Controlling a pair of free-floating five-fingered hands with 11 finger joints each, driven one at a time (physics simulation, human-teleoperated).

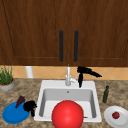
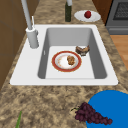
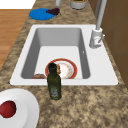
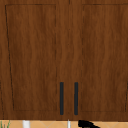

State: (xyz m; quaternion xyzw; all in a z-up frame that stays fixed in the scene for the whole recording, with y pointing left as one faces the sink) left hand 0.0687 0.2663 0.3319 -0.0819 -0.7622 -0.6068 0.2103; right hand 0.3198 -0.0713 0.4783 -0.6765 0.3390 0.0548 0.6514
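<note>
Loosely spread, the right hand [image 1: 86,72] hovers by the steel faucet [image 1: 68,76] — holding nothing.

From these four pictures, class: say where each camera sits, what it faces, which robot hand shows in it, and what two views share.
Front view: faces the sink; left hand by the blue plate, right hand beside the faucet.
Left side view: looks along the sink from its left.
Right side view: from its right.
Upper view: faces the wall cabinet; right hand at its bottom edge.
Both side views share the red-rimmed plate.
</note>
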